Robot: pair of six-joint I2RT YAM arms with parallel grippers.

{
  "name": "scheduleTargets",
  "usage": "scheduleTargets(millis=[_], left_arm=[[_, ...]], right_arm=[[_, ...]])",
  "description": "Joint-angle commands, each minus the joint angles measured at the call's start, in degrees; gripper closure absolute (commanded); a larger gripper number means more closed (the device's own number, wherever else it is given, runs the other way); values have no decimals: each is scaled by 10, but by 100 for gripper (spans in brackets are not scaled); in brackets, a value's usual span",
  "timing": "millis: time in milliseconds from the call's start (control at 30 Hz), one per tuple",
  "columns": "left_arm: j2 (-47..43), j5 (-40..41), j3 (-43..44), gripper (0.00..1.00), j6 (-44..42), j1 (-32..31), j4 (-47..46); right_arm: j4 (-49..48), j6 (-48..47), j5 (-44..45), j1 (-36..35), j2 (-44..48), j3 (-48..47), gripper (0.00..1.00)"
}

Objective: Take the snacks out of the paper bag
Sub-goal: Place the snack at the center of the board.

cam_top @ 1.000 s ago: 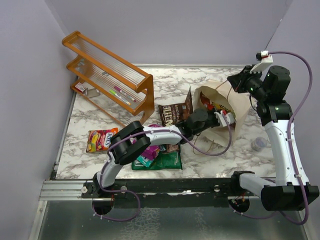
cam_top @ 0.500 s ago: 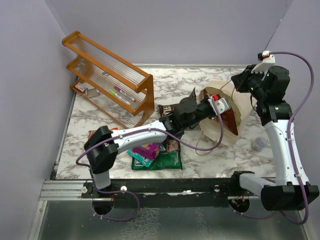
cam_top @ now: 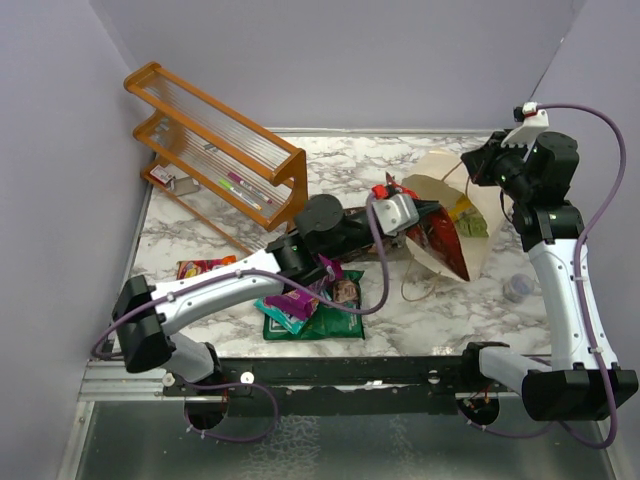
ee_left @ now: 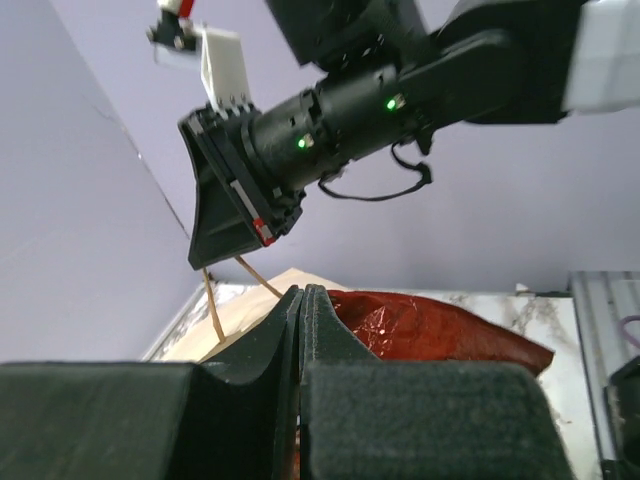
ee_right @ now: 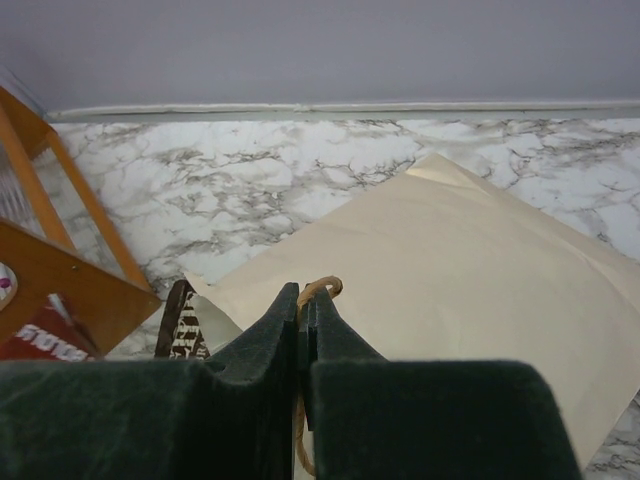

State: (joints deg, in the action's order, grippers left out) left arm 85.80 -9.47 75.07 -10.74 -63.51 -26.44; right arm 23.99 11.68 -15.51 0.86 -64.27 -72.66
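The beige paper bag lies tilted at the right, its mouth facing left. My right gripper is shut on its brown string handle and holds it up above the bag. My left gripper is shut on a glossy red packet at the bag's mouth; the packet shows behind the closed jaws of my left gripper. On the table lie an orange-red candy bag, a green packet, a purple one and a dark brown one, partly under my left arm.
The orange wooden rack with pens stands at the back left. A small clear cap lies right of the bag. Purple walls close in left, back and right.
My left gripper has drawn back to the left out of the bag, bringing the red packet to the mouth. The left arm has swung left. The right gripper holds still.
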Motion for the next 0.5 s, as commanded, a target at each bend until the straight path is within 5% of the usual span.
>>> scheduleTargets(millis=[0,467], left_arm=[[-82,-50,-40,100,30,-2,-28],[-168,177,-99,100,10,-2,141]], right_arm=[[-8,-8,-17,3,-4,6,99],[-11,-5,-37,3,-3,13,99]])
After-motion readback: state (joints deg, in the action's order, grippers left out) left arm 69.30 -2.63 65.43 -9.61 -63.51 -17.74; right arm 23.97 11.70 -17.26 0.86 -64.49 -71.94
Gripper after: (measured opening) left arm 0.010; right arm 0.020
